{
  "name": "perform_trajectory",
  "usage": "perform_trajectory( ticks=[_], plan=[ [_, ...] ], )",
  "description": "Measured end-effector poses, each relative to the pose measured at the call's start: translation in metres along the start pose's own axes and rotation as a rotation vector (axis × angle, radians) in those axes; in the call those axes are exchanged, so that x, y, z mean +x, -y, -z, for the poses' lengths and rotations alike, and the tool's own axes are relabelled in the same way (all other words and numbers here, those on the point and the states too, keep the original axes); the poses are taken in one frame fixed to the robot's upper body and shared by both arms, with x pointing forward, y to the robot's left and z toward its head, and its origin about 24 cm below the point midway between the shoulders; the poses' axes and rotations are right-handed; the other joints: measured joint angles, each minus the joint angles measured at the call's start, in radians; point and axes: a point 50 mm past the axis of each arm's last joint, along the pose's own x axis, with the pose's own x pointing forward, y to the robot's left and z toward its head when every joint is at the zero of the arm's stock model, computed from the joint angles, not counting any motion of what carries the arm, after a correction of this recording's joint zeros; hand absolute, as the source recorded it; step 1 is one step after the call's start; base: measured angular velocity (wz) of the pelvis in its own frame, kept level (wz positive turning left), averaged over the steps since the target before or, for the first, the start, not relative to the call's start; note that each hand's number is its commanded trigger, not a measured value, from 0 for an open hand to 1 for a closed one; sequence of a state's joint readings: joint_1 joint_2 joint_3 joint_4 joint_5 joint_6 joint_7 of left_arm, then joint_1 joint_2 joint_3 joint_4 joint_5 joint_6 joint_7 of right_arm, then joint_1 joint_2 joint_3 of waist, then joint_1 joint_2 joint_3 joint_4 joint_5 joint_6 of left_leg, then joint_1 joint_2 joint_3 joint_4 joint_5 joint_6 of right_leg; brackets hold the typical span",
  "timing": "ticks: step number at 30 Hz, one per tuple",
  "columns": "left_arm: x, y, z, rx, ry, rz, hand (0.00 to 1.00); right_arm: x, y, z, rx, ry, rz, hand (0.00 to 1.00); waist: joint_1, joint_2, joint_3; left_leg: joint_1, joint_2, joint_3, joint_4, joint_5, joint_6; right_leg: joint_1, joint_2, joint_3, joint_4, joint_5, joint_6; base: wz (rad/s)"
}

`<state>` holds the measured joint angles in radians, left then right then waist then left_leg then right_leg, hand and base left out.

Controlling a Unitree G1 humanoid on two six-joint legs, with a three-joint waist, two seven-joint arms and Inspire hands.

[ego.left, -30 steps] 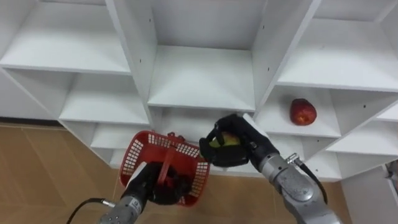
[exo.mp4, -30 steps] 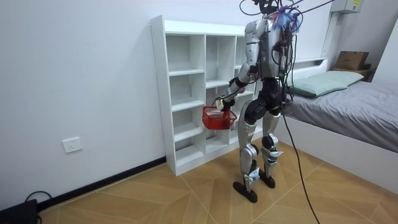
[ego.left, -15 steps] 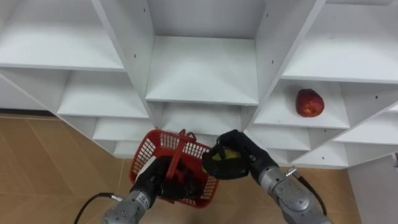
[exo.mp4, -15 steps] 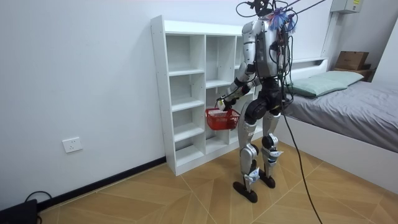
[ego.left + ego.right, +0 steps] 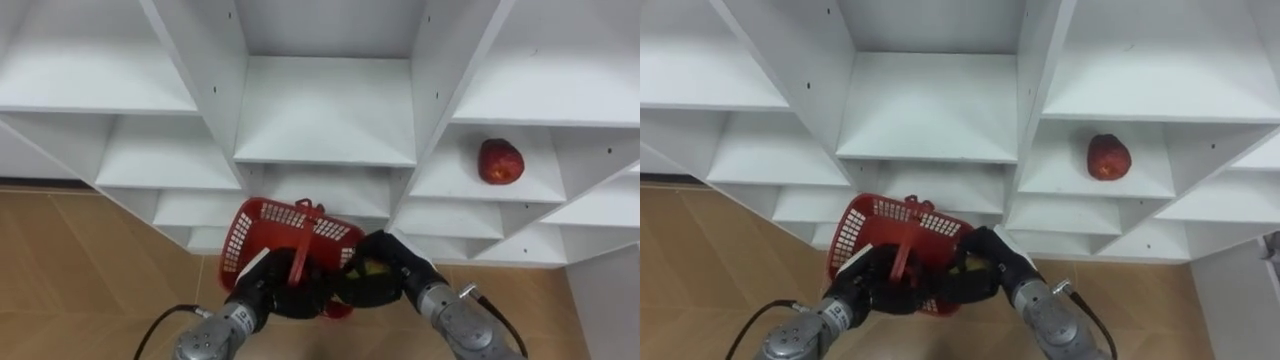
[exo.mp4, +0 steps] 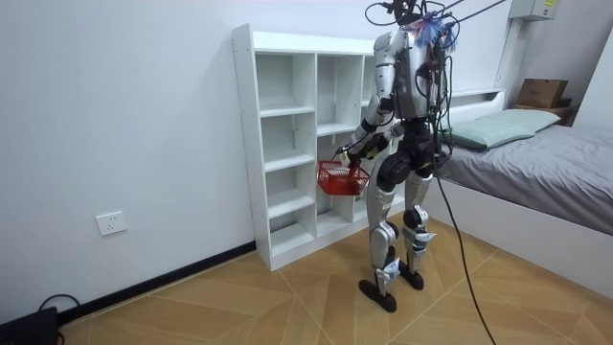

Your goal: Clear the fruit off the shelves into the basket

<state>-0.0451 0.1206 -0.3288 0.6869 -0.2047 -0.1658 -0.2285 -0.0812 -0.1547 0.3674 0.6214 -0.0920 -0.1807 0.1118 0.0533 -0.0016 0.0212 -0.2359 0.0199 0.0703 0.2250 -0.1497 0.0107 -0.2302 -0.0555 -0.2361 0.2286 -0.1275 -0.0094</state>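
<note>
1. Since a second ago the right hand [image 5: 388, 285] has dropped from the shelf edge to the right rim of the basket [image 5: 262, 222], and the basket has come across to meet it.
2. Its fingers are curled round a yellow-green fruit [image 5: 368, 268]. So little shows between them that the fruit's long axis cannot be told.
3. The left hand [image 5: 268, 293] has its fingers wrapped round the red handle [image 5: 298, 262], which runs from the near rim to the far one.
4. The basket is tilted with its mouth towards the camera and its long axis roughly left to right. Both hands hide the near part of the inside.
5. Its far rim overlaps the lower shelves of the closet [image 5: 325, 110]. Bare floor [image 5: 80, 270] lies open to the left.
6. A red apple [image 5: 500, 161] sits alone in a right-column cell, well apart from both hands.
7. In the room view the robot stands upright close before the closet.
</note>
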Motion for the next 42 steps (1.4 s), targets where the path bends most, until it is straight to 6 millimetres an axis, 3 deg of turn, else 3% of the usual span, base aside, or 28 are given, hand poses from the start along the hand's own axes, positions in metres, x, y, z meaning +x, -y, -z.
perform_trajectory(
  ticks=[18,26,42],
  plan=[
    [0.003,0.003,-0.004,-0.118,0.033,0.001,1.0,0.01,0.005,-0.009,0.064,0.02,0.014,1.0,-0.019,-0.011,0.0054,0.002,0.0,0.012,0.013,0.0,0.0,0.001,0.002,0.015,0.005,0.0,-0.002,-0.01],
    [0.004,0.008,-0.005,-0.216,0.051,0.003,1.0,0.016,0.008,-0.021,-0.002,0.049,0.117,1.0,-0.017,-0.01,0.0051,0.001,0.0,0.012,0.015,0.0,0.0,0.001,0.003,0.016,0.005,0.0,-0.002,0.0],
    [0.009,0.024,-0.007,-0.174,0.04,0.084,1.0,0.021,0.005,-0.027,-0.11,0.067,0.154,1.0,-0.014,-0.007,0.0042,-0.001,0.002,0.011,0.014,0.0,0.0,0.004,0.006,0.012,0.0,0.0,-0.003,0.0]
  ],
)
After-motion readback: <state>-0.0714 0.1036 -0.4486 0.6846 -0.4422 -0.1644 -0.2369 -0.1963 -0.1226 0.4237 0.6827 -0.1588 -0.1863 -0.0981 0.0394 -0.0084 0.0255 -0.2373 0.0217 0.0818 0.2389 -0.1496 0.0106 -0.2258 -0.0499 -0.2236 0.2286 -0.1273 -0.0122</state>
